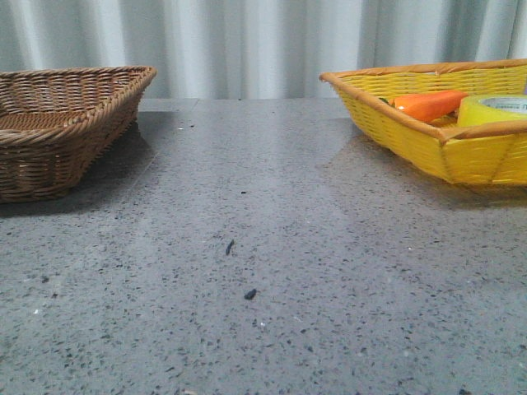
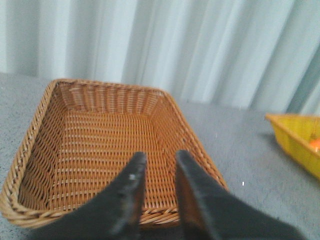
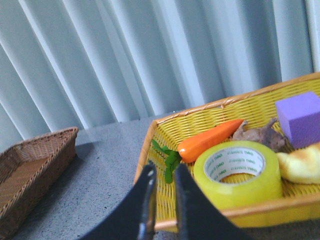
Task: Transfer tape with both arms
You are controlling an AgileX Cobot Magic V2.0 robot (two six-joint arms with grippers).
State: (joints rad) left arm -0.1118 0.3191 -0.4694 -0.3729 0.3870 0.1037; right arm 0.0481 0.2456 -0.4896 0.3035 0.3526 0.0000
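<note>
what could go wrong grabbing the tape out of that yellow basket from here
1. The tape lies crowded between the carrot and a pale yellow item, so the right gripper might snag or drag a neighbour out with it.
2. The tape sits close to the yellow basket's near rim; a low approach may hit the rim and shift the basket.
3. The right gripper's fingers look nearly closed, too narrow for the wide roll unless they open first.

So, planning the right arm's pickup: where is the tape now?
The tape lies flat in the yellow basket on the table's right, beside the carrot.
</note>
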